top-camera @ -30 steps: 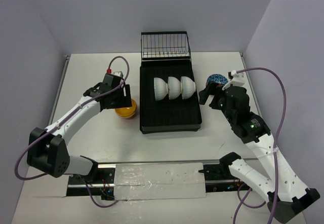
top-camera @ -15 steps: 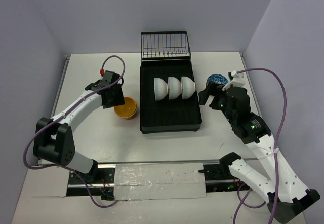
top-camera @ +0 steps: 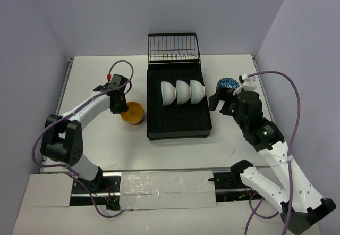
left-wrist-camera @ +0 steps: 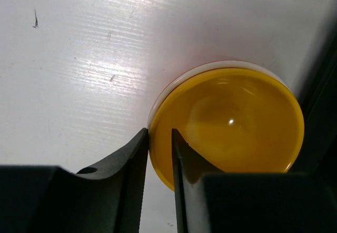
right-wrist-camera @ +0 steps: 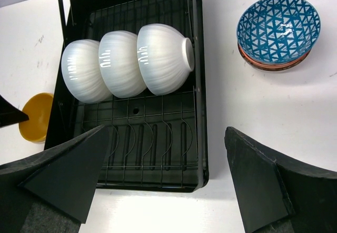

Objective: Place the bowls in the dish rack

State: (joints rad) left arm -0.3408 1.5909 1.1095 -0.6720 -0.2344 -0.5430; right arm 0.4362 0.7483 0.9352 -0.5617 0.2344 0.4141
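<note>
The yellow bowl (top-camera: 132,112) (left-wrist-camera: 231,127) stands on the table just left of the dish rack (top-camera: 178,126). My left gripper (top-camera: 121,107) (left-wrist-camera: 159,133) is closing on its left rim, one finger outside the wall and one inside. Three white bowls (top-camera: 183,92) (right-wrist-camera: 126,64) stand on edge in a row in the dish rack (right-wrist-camera: 152,159). A blue patterned bowl (top-camera: 227,83) (right-wrist-camera: 278,27) sits on the table right of the rack, with red rims of others under it. My right gripper (top-camera: 220,101) (right-wrist-camera: 166,130) hovers wide open near it, holding nothing.
The raised wire basket (top-camera: 173,48) closes off the rack's far end. Purple walls rise close along the left, back and right of the white table (top-camera: 95,139). The rack's near half holds bare wire dividers (right-wrist-camera: 147,138).
My left arm swung down and in toward the yellow bowl, and its jaws narrowed from wide open onto the bowl's rim. The right arm and the other bowls have not moved.
</note>
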